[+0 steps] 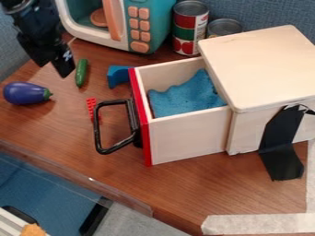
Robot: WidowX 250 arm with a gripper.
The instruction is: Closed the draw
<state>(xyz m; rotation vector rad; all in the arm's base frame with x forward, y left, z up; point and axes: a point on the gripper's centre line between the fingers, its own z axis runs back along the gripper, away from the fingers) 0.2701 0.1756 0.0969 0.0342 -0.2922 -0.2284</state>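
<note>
- The black arm (29,23) is brought in at the view's upper left.
- The black gripper (56,62) is held at its lower end, pointed downward and slanted toward the view's right.
- A small pale marking is borne there.

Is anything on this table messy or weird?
A little! The drawer sticks out of its wooden box, with a blue cloth bunched up inside. The black tape looks crumpled at its top. I see nothing spilled.

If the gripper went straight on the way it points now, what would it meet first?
Probably the tabletop between the eggplant and the cucumber, though the height of the gripper is unclear, so it might clip the cucumber.
</note>
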